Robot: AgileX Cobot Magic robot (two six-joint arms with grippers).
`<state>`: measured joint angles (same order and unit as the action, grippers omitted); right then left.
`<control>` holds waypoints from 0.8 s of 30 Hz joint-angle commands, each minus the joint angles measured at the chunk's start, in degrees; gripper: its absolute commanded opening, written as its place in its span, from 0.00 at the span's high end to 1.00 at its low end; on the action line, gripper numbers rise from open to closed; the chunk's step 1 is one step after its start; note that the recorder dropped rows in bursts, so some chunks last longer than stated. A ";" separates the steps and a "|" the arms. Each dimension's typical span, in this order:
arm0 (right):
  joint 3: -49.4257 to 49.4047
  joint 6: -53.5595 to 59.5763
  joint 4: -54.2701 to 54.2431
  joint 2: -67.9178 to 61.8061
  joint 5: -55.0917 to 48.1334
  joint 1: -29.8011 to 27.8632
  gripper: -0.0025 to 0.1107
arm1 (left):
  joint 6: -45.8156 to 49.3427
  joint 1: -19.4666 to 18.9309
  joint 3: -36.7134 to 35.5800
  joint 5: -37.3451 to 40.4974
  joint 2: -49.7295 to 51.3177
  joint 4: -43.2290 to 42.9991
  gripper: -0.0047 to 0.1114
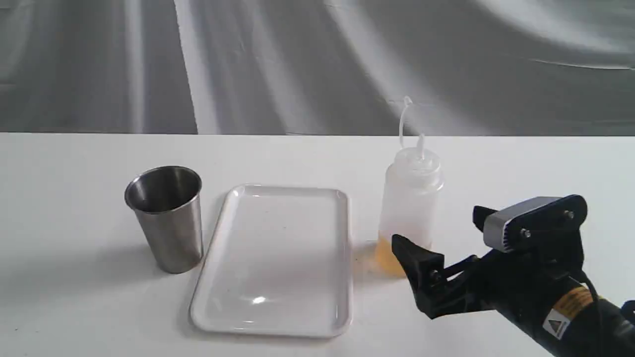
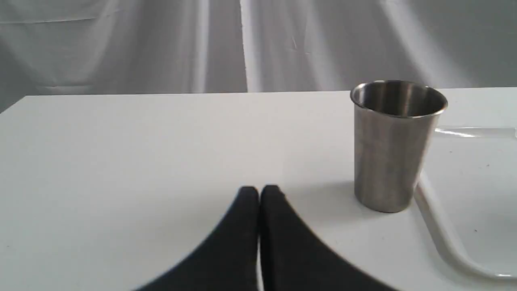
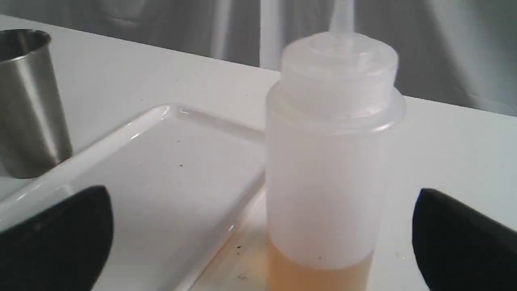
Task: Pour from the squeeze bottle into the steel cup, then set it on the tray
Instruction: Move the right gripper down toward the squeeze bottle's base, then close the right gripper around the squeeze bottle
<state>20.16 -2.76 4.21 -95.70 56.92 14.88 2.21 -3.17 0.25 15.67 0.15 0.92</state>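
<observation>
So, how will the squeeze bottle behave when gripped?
The squeeze bottle probably dents under pressure: its wall looks thin, translucent plastic. It is likely light, since amber liquid fills only the bottom. Being tall and narrow, it may tip if pushed near the top.

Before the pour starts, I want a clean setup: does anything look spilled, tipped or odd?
Only one thing: an amber tint on the table beside the bottle, toward the tray. It could be a small spill or light through the liquid; I cannot tell. The cup and bottle stand upright.
</observation>
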 commanded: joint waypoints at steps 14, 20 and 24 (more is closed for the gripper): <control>4.76 -0.29 0.74 -8.92 4.12 -1.02 0.05 | -0.12 0.46 -0.25 -0.43 -0.15 0.04 0.96; 7.34 -0.29 -1.04 -11.65 3.66 -1.02 0.05 | -0.22 0.46 -0.25 -0.43 -0.15 0.04 0.96; 9.61 -0.29 -1.04 -14.04 3.50 -1.04 0.05 | -0.22 0.46 -0.25 -0.43 -0.15 0.04 0.96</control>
<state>29.11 -2.97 3.67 -109.17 60.37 14.39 2.21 -3.17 0.25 15.67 0.15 0.92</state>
